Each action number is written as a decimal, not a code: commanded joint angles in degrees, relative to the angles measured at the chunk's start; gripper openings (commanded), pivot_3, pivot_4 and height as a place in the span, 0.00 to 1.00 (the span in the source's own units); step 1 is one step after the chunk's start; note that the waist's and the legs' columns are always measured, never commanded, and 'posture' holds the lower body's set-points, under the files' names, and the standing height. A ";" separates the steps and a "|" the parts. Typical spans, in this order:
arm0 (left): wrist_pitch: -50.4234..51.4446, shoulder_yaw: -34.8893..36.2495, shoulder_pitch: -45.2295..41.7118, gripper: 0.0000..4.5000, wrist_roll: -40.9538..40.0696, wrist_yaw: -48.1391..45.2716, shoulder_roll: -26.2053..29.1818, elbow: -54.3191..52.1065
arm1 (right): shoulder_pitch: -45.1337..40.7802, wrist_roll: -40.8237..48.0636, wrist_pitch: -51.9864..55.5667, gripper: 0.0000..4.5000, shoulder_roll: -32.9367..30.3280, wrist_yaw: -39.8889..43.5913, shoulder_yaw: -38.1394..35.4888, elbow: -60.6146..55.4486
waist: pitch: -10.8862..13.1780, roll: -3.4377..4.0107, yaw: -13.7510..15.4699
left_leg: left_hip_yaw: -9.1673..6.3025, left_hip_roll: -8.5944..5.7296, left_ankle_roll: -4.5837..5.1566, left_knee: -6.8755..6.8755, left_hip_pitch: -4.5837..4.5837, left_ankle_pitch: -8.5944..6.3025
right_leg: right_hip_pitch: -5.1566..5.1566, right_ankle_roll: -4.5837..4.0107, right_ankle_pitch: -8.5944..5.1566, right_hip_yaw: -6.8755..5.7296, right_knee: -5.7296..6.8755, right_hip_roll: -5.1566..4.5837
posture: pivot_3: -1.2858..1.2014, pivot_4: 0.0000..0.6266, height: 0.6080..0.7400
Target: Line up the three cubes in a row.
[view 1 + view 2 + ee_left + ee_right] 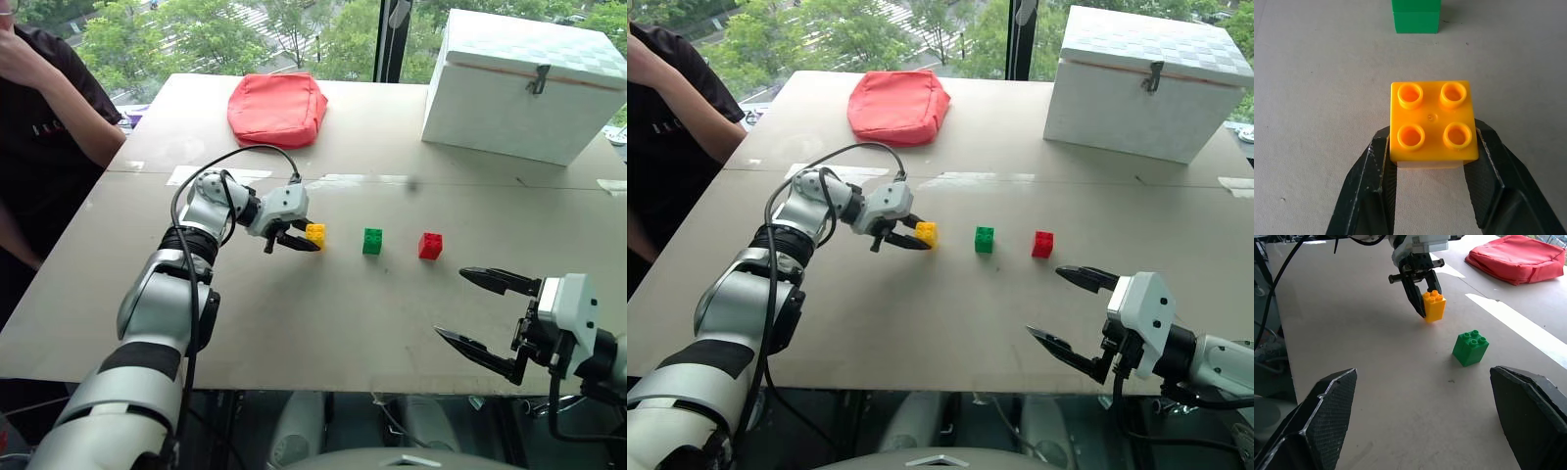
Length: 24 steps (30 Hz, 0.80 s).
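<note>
Left claw [306,238] tight around yellow cube [315,235], mid-table.

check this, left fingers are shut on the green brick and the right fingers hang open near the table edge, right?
Not quite: the left fingers are shut on the yellow brick, as the left wrist view shows. The green brick stands free. The right fingers do hang open near the table edge.
</note>
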 commanded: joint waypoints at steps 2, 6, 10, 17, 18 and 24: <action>-1.61 0.45 -1.76 0.29 0.74 -0.23 -0.29 0.19 | 0.73 0.26 -0.34 1.00 0.09 -0.81 -1.95 -2.34 | 0.00 0.00 -0.01 | -0.01 0.00 0.00 0.01 0.00 0.00 | 0.00 0.00 0.00 0.00 0.00 0.00 | 0.52 0.24 1.00; -2.22 0.55 -1.66 0.29 1.58 0.87 -0.42 0.75 | 0.98 0.12 -0.20 1.00 0.04 -1.32 -2.06 -2.22 | 0.00 0.00 -0.02 | -0.01 0.00 0.00 0.01 0.00 0.00 | 0.00 0.00 0.00 0.00 0.01 0.00 | 0.52 0.24 1.00; -2.26 0.77 -2.23 0.29 2.31 2.40 -0.65 1.55 | 1.45 0.45 -0.01 1.00 -0.24 -1.21 -3.14 -1.90 | 0.00 0.00 -0.02 | -0.01 0.01 0.00 0.01 0.00 0.00 | 0.00 0.00 0.00 0.00 0.01 0.00 | 0.52 0.24 1.00; -1.85 0.85 -2.35 0.40 3.21 4.41 -1.33 2.32 | 1.94 0.72 0.05 1.00 -0.54 -0.28 -4.71 -1.35 | 0.00 0.00 0.02 | -0.01 0.01 0.00 0.03 0.01 0.00 | 0.01 0.02 0.00 -0.01 0.01 0.00 | 0.52 0.24 1.00; -1.74 0.98 -2.40 0.51 3.22 4.48 -1.40 2.39 | 1.95 0.75 0.09 1.00 -0.53 -0.30 -4.74 -1.38 | 0.00 0.00 0.02 | -0.01 0.01 0.00 0.03 0.01 0.00 | 0.01 0.02 0.00 -0.01 0.02 0.00 | 0.52 0.24 1.00; -0.15 3.43 -2.15 0.99 0.55 0.80 -0.15 0.95 | 2.48 0.74 0.07 1.00 -0.36 -0.33 -4.86 -1.58 | 0.00 0.00 -0.02 | -0.01 0.01 0.00 0.03 0.01 0.00 | 0.00 -0.01 0.03 -0.01 0.02 0.01 | 0.52 0.24 1.00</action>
